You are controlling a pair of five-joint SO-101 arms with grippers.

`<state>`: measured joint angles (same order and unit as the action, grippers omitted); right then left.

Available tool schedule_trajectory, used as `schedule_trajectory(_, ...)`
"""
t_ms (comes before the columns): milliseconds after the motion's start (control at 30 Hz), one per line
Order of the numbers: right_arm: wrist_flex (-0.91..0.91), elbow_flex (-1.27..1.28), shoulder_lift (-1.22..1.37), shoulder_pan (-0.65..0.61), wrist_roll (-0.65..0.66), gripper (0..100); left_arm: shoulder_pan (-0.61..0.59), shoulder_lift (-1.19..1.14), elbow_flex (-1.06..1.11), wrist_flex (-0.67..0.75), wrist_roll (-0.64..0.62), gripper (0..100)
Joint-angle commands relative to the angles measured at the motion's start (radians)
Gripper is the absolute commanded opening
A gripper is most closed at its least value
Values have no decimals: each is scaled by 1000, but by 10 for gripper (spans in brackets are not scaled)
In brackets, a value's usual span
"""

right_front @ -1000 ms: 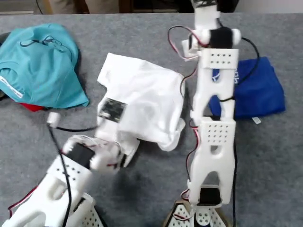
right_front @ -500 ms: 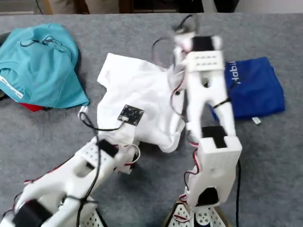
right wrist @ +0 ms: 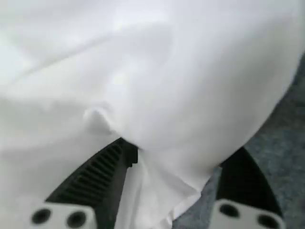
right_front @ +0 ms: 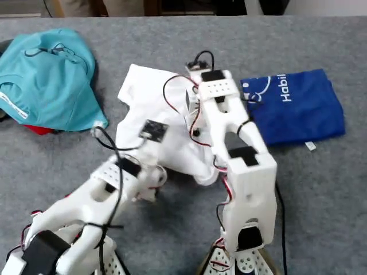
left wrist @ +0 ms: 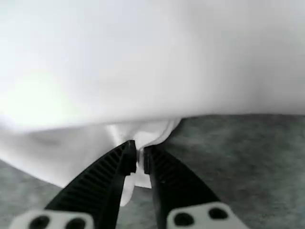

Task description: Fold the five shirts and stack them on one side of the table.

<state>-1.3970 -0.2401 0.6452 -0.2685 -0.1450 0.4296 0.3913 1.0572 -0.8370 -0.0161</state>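
1 white shirt (right_front: 146, 100) is crumpled at the table centre. 1 blue shirt (right_front: 298, 112), folded into a flat rectangle, is laid near its 3 o'clock. 1 teal shirt (right_front: 49, 80), loosely bunched, is laid at its 9 o'clock, over 1 red shirt (right_front: 35, 130).

**One pinching, one spread wide**

The left arm (right_front: 94, 197), white plastic with black servos and loose wires, slants from the near left corner toward the middle of the grey desk (right_front: 321, 189), its wrist low. The black ribbed left claw (left wrist: 138, 160) has its jaws squeezed almost together on a fold of the white fabric shirt (left wrist: 143, 57). The right arm (right_front: 243, 172) rises from the near edge and stretches forward, elbow bent, wrist tipped down. The right claw (right wrist: 178, 164) has its jaws wide apart, with cloth bulging between them.
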Motion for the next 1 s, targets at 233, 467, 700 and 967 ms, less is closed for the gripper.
schedule_trajectory(233, -110, -599, 150, 82, 0, 3, -611, -4, -60, -132, 529, 19)
schedule_trajectory(467, -94, -986, 323, 61, 95, 9, -965, -4, -238, -140, 700, 19)
schedule_trajectory(700, -123, -1362, 487, 33, 14, 302, -1003, -4, -338, -147, 697, 19)
schedule_trajectory(967, -304, -1428, 377, 62, 15, 315, -713, 65, -351, -370, 532, 19)
